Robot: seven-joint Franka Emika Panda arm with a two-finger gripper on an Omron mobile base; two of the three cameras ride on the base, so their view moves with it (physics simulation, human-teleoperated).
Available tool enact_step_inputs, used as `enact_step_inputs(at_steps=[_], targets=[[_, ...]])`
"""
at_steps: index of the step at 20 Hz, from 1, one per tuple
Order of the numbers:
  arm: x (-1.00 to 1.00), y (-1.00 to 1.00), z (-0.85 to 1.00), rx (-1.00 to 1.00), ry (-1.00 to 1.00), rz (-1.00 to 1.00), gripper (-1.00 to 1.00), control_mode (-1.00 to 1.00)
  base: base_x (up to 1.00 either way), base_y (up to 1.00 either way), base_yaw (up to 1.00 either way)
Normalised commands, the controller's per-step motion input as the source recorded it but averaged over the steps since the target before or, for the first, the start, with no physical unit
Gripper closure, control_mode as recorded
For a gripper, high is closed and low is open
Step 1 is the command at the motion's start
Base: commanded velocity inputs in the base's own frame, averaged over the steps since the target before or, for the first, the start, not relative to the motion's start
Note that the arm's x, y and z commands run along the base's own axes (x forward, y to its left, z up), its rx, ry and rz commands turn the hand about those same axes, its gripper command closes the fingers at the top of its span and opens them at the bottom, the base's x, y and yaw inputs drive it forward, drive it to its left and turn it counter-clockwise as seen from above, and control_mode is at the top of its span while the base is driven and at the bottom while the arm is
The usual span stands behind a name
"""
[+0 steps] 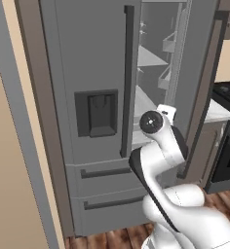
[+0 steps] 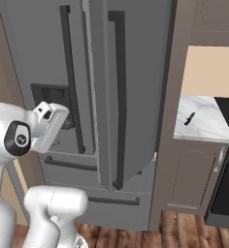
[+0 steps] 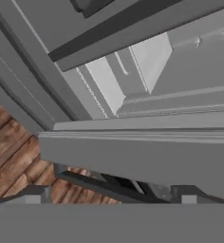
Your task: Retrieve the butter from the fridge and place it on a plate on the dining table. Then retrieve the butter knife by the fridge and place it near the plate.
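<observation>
The tall grey fridge (image 1: 87,58) has its left door shut and its right door (image 2: 136,97) swung partly open. Through the gap I see bare pale shelves (image 1: 148,58) and door bins. The butter is hidden from me. My gripper (image 3: 112,197) hangs at about the fridge's mid height, looking into the gap, open, its fingertips (image 3: 35,194) wide apart with nothing between them. The white hand (image 1: 166,113) sits at the door gap, beside the dispenser recess (image 1: 96,113). A small dark butter knife (image 2: 189,118) lies on the marble counter right of the fridge. The plate and dining table are out of view.
The open door (image 3: 133,156) crosses the hand view just above the fingertips. Two lower drawers (image 1: 105,187) sit under the doors. A brown cabinet panel (image 2: 172,121) flanks the fridge, with a dark stove (image 2: 228,184) further right. The floor (image 3: 14,161) is wood.
</observation>
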Motion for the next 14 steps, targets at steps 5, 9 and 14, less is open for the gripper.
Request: enact_step_inputs(at_steps=[5,9,14], targets=[[0.40,-0.07,-0.08,-0.04,0.22,0.00,-1.00,-1.00,0.00,0.00,0.00],[0.31,-0.02,-0.03,-0.09,0.12,0.00,-1.00,-1.00,0.00,0.00,0.00],[0.21,-0.20,-0.05,-0.12,0.09,0.00,-1.00,-1.00,0.00,0.00,0.00]])
